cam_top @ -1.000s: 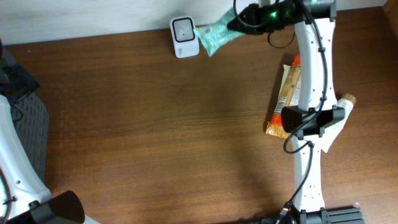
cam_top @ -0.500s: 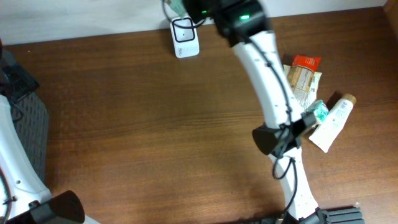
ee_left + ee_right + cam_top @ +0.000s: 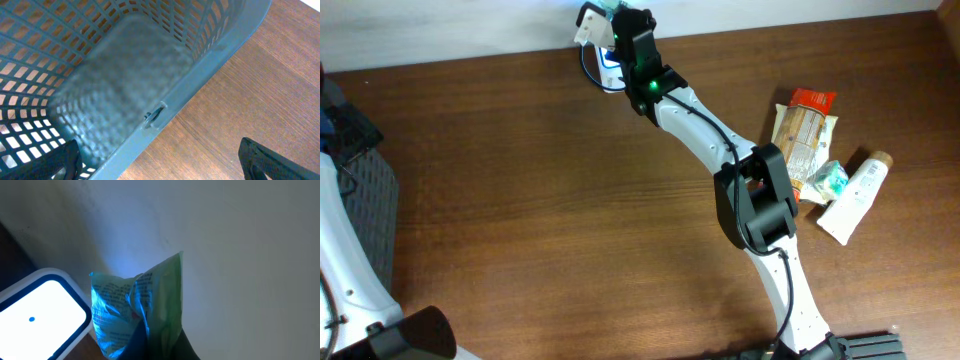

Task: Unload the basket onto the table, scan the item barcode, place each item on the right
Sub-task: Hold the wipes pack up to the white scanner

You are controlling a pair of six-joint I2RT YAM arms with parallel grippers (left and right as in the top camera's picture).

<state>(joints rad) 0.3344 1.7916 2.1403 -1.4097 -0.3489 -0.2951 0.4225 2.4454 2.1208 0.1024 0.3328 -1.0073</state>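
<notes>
Right gripper (image 3: pixel 610 20), clamped on the green packet (image 3: pixel 131 307), has swung from right of the scanner (image 3: pixel 41 312) to the top edge above it. Left gripper (image 3: pixel 160 167) gapes wide over the basket (image 3: pixel 192 92).

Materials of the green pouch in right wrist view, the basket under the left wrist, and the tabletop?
Green pouch: probably thin plastic film, glossy, judging by crinkles and sheen.
Basket: looks like moulded plastic, grey-blue, matte; lattice holes and a moulded rim.
Tabletop: wood or wood-look laminate, satin; brown grain lines show, but which one I cannot tell.
</notes>
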